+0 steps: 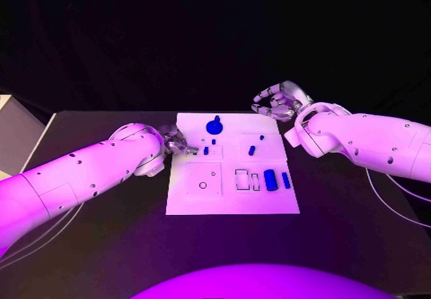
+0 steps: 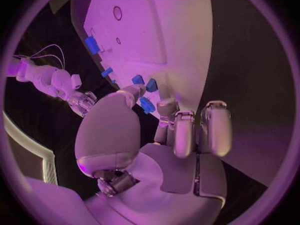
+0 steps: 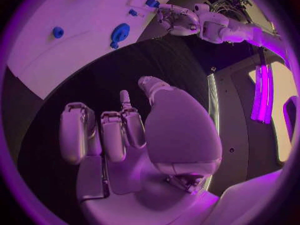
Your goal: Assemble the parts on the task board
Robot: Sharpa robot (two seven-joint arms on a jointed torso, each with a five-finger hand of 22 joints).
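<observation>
Left hand (image 1: 180, 144) pinches one part (image 2: 147, 105) — board (image 1: 189, 202) beneath.

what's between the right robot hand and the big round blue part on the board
Just bare black table and the white task board edge, clear in the right wrist view; right robot hand, round blue part.

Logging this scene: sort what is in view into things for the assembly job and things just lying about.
For the job: white board; round blue part; blue cylinder; slim blue bar; left hand, at the board's edge; right hand.

Lying about: black table; pale box at the table's left edge.
</observation>
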